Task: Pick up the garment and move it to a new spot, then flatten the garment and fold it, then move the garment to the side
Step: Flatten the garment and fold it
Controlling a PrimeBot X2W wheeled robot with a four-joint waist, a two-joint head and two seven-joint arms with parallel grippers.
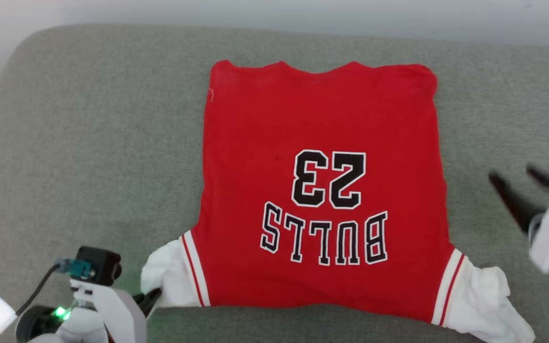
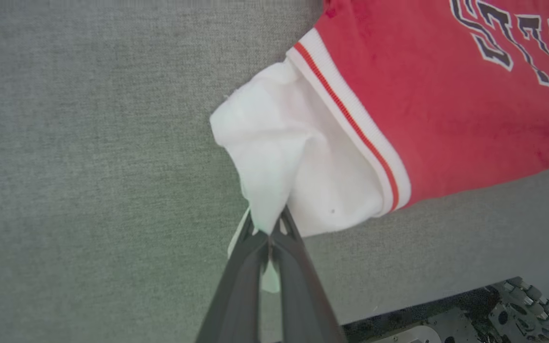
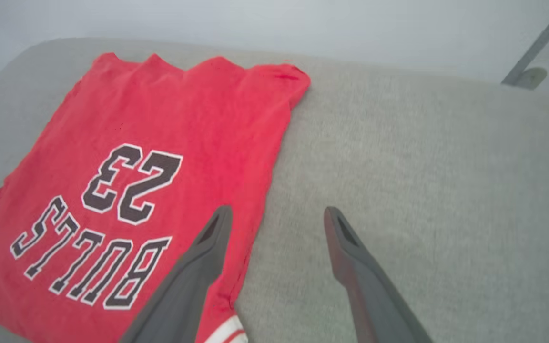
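Head overhead, wrists low, garment (image 1: 322, 119) common

Red garment (image 3: 127, 181) flat on grey cushion (image 3: 422, 166), right gripper (image 3: 278, 212) — fingers apart

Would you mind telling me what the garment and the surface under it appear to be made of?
The garment: probably soft matte knit fabric, as its sleeve bunches limply. The grey surface: seemingly woven upholstery, matte, with fine heathered texture.

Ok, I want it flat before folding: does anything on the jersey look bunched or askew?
The jersey lies flat, but both white sleeves are crumpled. The left sleeve is bunched, pinched in the shut jaws of the left gripper; the right sleeve lies wrinkled on the cushion, apart from the open right gripper.
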